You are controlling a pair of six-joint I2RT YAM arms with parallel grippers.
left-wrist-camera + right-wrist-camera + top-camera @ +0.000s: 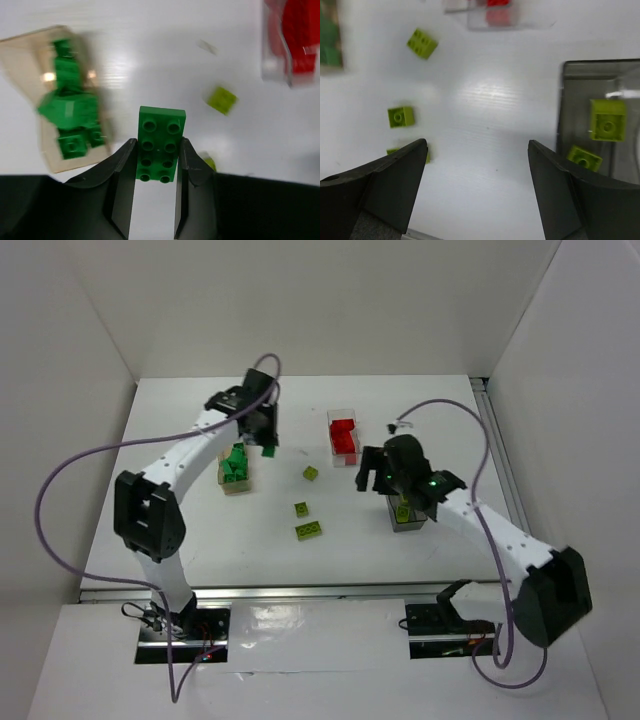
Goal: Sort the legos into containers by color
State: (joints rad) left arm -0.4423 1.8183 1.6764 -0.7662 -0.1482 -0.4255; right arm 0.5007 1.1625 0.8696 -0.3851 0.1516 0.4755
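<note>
Gripping the dark green brick [161, 125] lengthwise in the shut left gripper [157, 144] (right gripper [477, 146] gaping, empty), hangs just far-right of the tan wooden box [22, 57]

We see the left gripper [268, 441] just beside the tan wooden box [234, 488], a dark green brick [271, 450] at its tip. The box holds a heap of green bricks [236, 464]. Red bricks [344, 437] sit in the clear box [343, 415]. Between the arms lie a small lime brick [311, 473], a second lime brick [301, 508] and a longer lime brick [308, 530]. The right gripper [372, 478] hangs beside the dark box [410, 526].
</note>
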